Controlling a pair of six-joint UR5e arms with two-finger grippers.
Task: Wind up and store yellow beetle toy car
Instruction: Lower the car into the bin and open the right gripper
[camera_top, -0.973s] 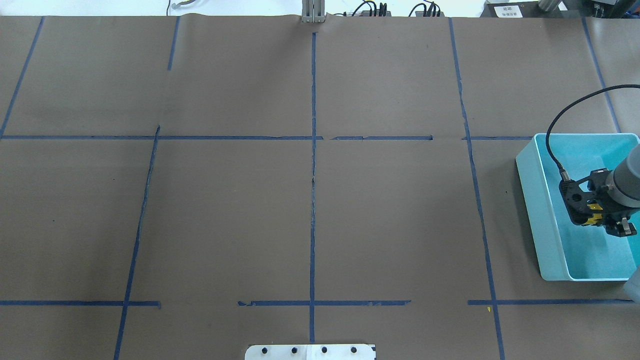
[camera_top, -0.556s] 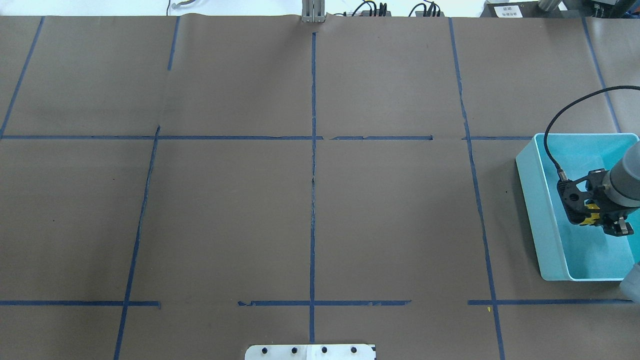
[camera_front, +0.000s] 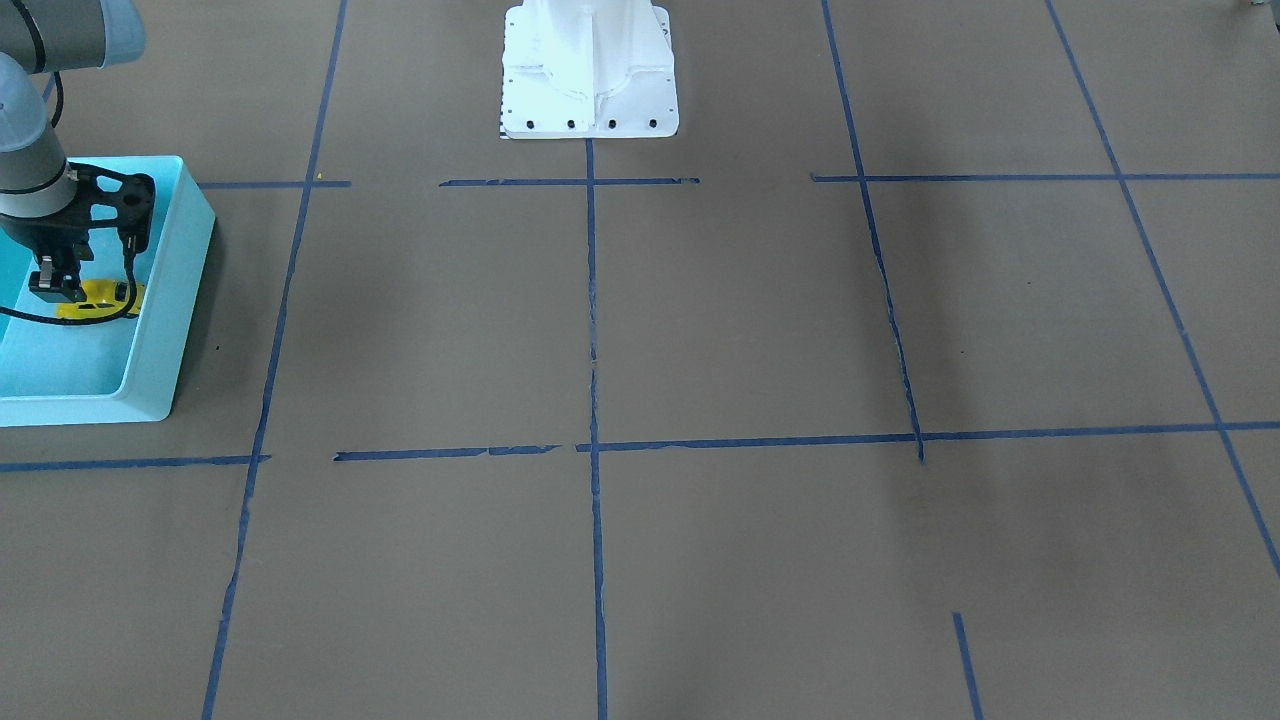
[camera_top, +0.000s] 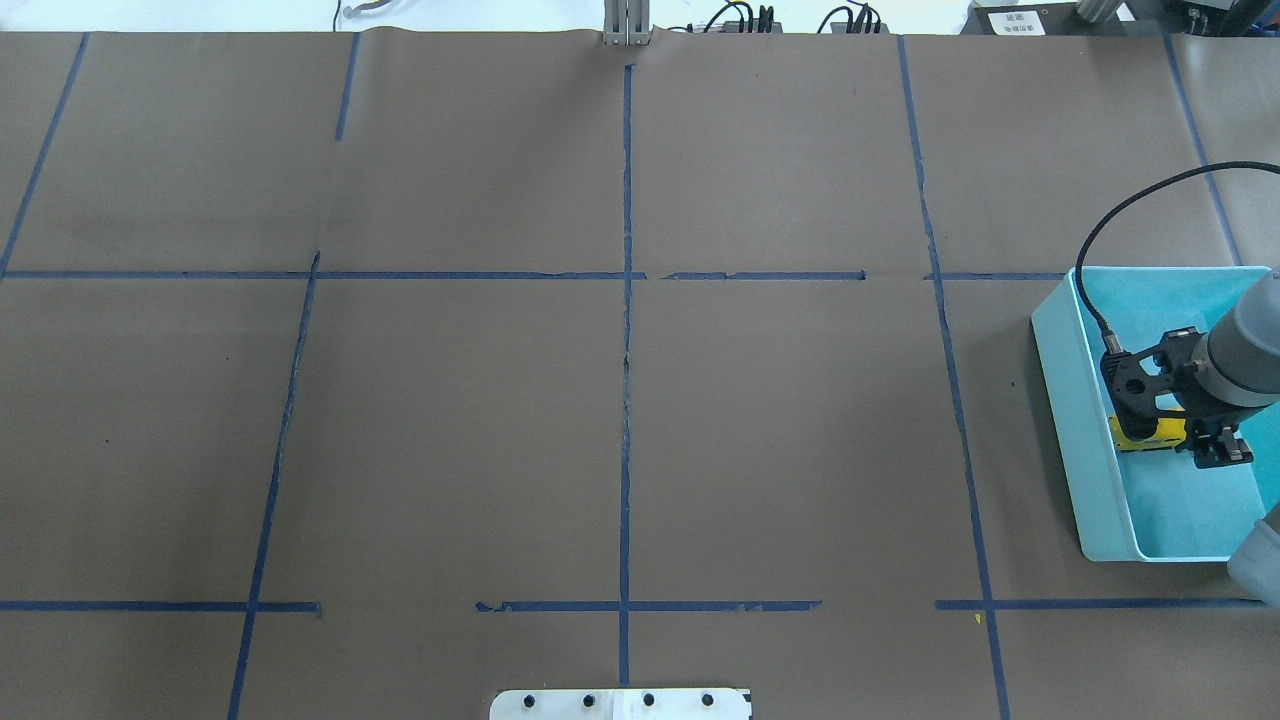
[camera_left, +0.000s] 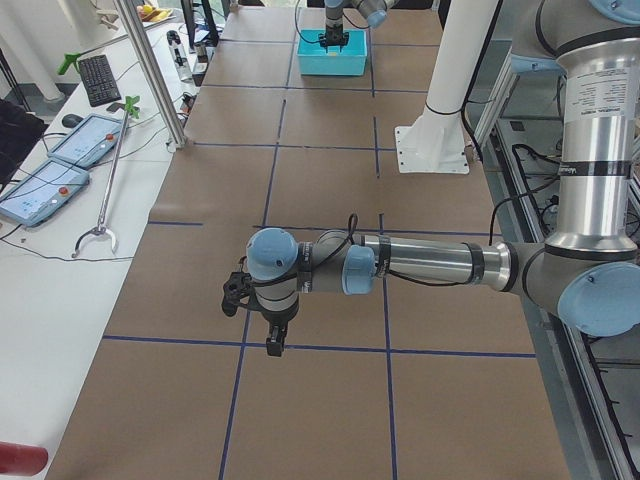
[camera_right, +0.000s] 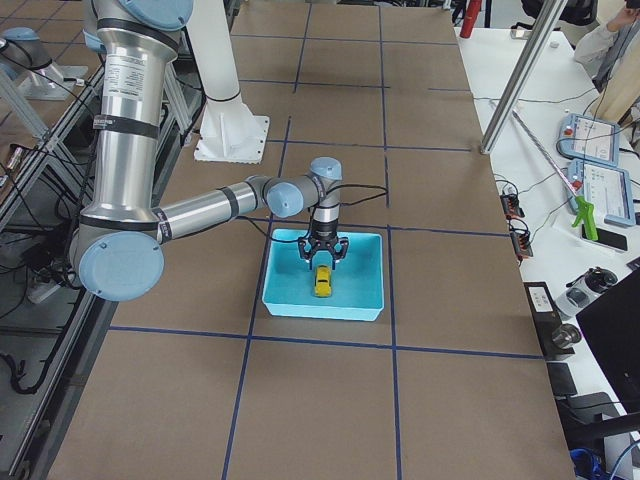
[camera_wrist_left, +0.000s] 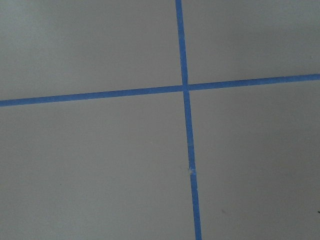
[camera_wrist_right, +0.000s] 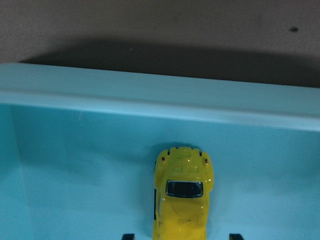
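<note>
Two robot arms work at one big brown table (camera_top: 780, 420). Blue tape lines (camera_top: 627, 400) cut the table top into big squares. A white base (camera_front: 590, 70) stands at the robot's edge of the table.

The left arm (camera_left: 430, 262) reaches out well above the brown top, near a spot where two tape lines cross. The left gripper (camera_left: 272, 347) points down there. It shows only from the side and looks small, so I cannot tell if its fingers are wide or close.

The right arm (camera_right: 200, 210) reaches over a blue-green bin (camera_top: 1085, 420) far out on the robot's right side. A black cable (camera_top: 1100, 260) loops up from its wrist.

The right gripper (camera_right: 323, 264) hangs inside the bin and points down at a slant. Its fingers are spread wide and hold nothing.

The yellow toy car (camera_wrist_right: 182, 200) lies on the floor of the bin, between the two fingertips, with a gap on each side. One end of the car is close to the bin's long wall on the side of the table's middle. It has a dark window and two tiny red dots.

A white card (camera_top: 1010, 20) sits past the far edge of the table. Its writing is too small to read.
</note>
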